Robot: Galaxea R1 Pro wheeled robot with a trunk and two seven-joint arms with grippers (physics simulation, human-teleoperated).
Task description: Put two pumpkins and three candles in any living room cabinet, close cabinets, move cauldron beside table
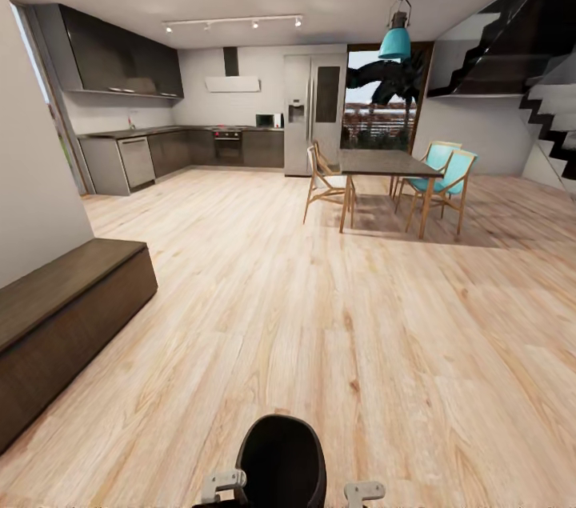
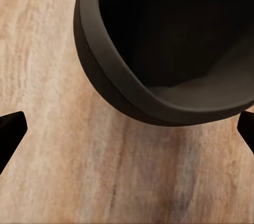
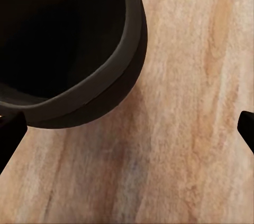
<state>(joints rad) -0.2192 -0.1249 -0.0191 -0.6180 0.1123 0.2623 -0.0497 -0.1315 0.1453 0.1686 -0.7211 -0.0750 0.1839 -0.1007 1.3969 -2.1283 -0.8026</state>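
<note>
At about nine o'clock from the robot runs the long, low, dark brown wooden cabinet [image 1: 68, 308] against the pale wall, its front flush, so it looks closed from here. Farther off at ten o'clock sits the dark kitchen [image 1: 160, 148] with its steel dishwasher. Straight down at six o'clock, close to the robot's base, stands the black, rounded, matte, wide-mouthed cauldron [image 1: 282, 460] on the pale plank floor [image 1: 360, 316], with an arm part on either side of it.

The left claw [image 2: 127, 129] hangs over the floor just beside the cauldron's rim [image 2: 121, 86]; its dark fingertips [image 2: 10, 126] sit at the far edges of the wrist picture, spread wide and holding nothing. The right claw [image 3: 127, 129] mirrors it on the other side, tips [image 3: 10, 129] equally wide apart and empty, the pot wall [image 3: 106, 92] near but not touched.

At one o'clock, well apart across the floor, stands the dark-topped wooden-legged dining desk [image 1: 384, 164] with pale wood and turquoise chairs [image 1: 448, 180]. No pumpkins or candles are in sight.

The step in hand looks like moving the cauldron. To do it well I'd bring both claws evenly against opposite walls, keep it level, and set it down beside a living-room desk.
</note>
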